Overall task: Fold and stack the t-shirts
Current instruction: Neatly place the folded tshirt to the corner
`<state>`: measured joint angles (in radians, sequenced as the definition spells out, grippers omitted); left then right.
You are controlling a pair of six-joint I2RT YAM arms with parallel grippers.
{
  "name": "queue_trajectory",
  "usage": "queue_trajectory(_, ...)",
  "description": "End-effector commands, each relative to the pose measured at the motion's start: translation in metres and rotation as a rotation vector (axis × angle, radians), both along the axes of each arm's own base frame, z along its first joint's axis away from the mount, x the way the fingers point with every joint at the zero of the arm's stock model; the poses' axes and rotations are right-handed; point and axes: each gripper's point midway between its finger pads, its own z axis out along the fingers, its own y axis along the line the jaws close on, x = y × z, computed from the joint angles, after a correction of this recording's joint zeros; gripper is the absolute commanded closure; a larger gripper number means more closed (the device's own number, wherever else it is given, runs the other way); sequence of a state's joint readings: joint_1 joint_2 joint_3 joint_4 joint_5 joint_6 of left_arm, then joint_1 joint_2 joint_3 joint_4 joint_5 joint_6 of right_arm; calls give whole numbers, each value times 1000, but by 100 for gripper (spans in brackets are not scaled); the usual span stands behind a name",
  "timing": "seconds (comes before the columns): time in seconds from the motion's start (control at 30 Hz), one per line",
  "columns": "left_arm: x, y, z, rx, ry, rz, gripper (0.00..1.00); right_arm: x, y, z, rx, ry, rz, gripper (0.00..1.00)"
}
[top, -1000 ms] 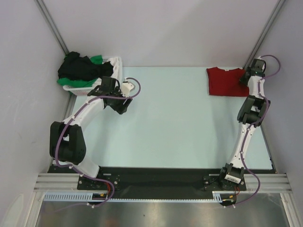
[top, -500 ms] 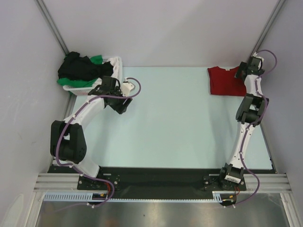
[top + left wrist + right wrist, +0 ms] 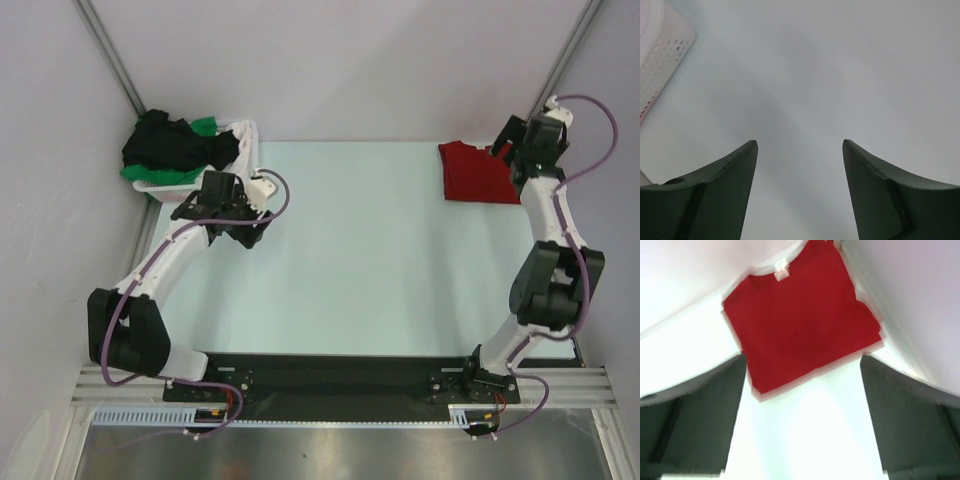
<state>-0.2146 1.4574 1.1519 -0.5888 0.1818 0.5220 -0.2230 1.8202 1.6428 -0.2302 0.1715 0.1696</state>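
Left gripper (image 3: 800,142) hung above the bench (image 3: 840,65), pointing down at it. Two dark fingers (image 3: 722,197) stood wide apart along the near edge of the view, with pale bench surface showing in the gap. Corner of a white perforated basket (image 3: 662,55) sat at far left, apart from the fingers.

A: Work surface?
B: One table (image 3: 380,260), rectangular, pale blue-green matte top, evenly lit.
A: Enclosure?
B: Back wall (image 3: 340,70), left wall (image 3: 50,200), right wall (image 3: 615,220); plain pale grey-lilac panels. Two metal posts, left post (image 3: 112,62) and right post (image 3: 568,62), one at each rear corner.
A: Near edge?
B: Black plate (image 3: 340,372) across the table's front. Aluminium rail (image 3: 120,383) alongside, full width. White slotted cable duct (image 3: 140,413). Brushed metal sheet (image 3: 340,455) nearest the camera, softly reflective.
A: Light?
B: Diffuse, with faint shadows.
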Motion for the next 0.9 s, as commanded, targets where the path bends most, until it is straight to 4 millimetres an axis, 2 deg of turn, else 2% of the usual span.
queue_trajectory(0.0, -12, 1, 7, -67, -40, 42, 25, -38, 34, -34, 180, -46, 13, 0)
queue_trajectory(0.07, -13, 4, 16, -100, -98, 87, 22, -61, 49, -52, 231, -48, 32, 0)
queue_trajectory(0.1, -21, 8, 4, -98, -84, 106, 21, -71, 59, -28, 256, -137, 58, 0)
queue_trajectory(0.13, -23, 12, 3, -103, -100, 124, 19, -91, 66, -63, 285, -78, 56, 0)
queue_trajectory(0.17, -21, 15, 13, -119, -157, 150, 18, -101, 74, -64, 298, -82, 65, 0)
queue_trajectory(0.2, -29, 21, -1, -105, -147, 175, 16, -113, 81, -57, 295, -104, 80, 0)
queue_trajectory(0.23, -31, 24, -2, -114, -162, 191, 15, -127, 87, -74, 293, -68, 85, 0)
queue_trajectory(0.27, -30, 24, 5, -128, -211, 193, 15, -135, 99, -78, 284, -58, 113, 0)
queue_trajectory(0.3, -36, 26, -7, -130, -202, 208, 11, -142, 104, -80, 263, -51, 121, 0)
queue_trajectory(0.33, -34, 30, -6, -137, -219, 248, 9, -152, 109, -70, 218, -73, 150, 0)
queue_trajectory(0.37, -31, 33, -4, -136, -242, 267, 7, -162, 121, -84, 202, -43, 183, 0)
queue_trajectory(0.43, -29, 37, -4, -137, -255, 310, 4, -177, 128, -78, 171, -63, 211, 0)
queue_trajectory(0.5, -27, 36, -8, -149, -244, 323, 4, -193, 137, -93, 179, -49, 236, 0)
queue_trajectory(0.53, -27, 33, -10, -169, -229, 320, 3, -199, 138, -96, 181, -58, 236, 0)
queue_trajectory(0.57, -27, 31, -13, -171, -220, 315, 3, -205, 138, -89, 176, -98, 236, 0)
queue_trajectory(0.6, -28, 31, -16, -170, -207, 314, 3, -214, 138, -106, 178, -78, 228, 0)
queue_trajectory(0.67, -27, 34, -26, -147, -185, 329, 4, -224, 136, -103, 171, -121, 218, 0)
queue_trajectory(0.7, -26, 36, -28, -137, -179, 340, 3, -231, 136, -114, 169, -109, 216, 0)
queue_trajectory(0.73, -26, 38, -32, -127, -162, 351, 3, -234, 136, -116, 160, -113, 217, 0)
queue_trajectory(0.87, -24, 40, -30, -118, -165, 357, 3, -239, 131, -107, 138, -178, 198, 0)
